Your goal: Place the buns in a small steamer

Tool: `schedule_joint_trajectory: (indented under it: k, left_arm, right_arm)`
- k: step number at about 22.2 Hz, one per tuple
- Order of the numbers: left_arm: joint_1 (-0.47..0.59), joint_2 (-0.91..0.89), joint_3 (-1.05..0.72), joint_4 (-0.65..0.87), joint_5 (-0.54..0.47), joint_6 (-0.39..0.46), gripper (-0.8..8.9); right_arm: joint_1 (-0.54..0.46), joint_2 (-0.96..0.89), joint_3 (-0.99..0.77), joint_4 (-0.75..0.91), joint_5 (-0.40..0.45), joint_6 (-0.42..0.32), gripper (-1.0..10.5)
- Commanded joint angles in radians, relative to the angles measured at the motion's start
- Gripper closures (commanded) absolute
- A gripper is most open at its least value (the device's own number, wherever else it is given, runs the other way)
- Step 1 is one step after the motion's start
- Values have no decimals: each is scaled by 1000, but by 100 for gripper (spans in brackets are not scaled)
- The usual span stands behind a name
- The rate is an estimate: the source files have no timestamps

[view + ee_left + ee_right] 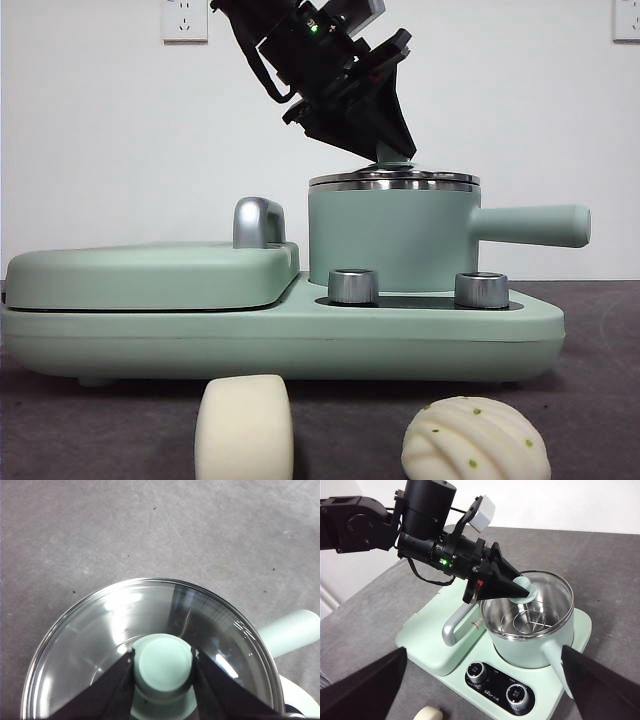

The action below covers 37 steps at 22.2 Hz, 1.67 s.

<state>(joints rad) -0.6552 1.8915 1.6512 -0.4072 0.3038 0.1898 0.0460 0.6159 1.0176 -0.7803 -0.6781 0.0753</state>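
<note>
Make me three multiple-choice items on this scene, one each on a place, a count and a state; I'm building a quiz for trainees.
1. Where are the buns?
A. inside the steamer
B. on the table before the appliance
C. on the griddle lid

2. How many control knobs sit below the small steamer?
A. one
B. two
C. four

3. What is the left pincer doing?
A. gripping the lid knob
B. holding a bun
C. hanging over bare table

Answers:
1 B: both lie on the grey table, in front.
2 B: two metal dials show.
3 A: its jaws close on the green knob of the glass lid.
</note>
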Motion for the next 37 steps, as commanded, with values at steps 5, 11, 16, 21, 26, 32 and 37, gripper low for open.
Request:
schedule_joint_trajectory:
  k: [5,11,16,21,26,32,37]
  left_arm:
    - [-5,-7,88,-19,-5,-26,730]
    - [20,-10,255,-204,-5,-22,731]
    - [83,-10,384,-297,-5,-18,733]
    - [180,-27,441,-340,-5,-18,733]
    - [278,-50,441,-367,-5,-19,734]
    - [352,-57,441,-386,-5,-21,763]
    - [389,-57,441,-385,-5,-24,763]
  right_arm:
    - [3,4,17,-21,-2,3,455]
    - [18,26,17,-37,-14,48,455]
    - [193,126,18,-47,61,129,455]
    - [546,306,19,-24,322,234,455]
    - [814,551,19,51,459,320,455]
    - [936,754,19,154,473,344,455]
    - [983,886,19,185,516,355,455]
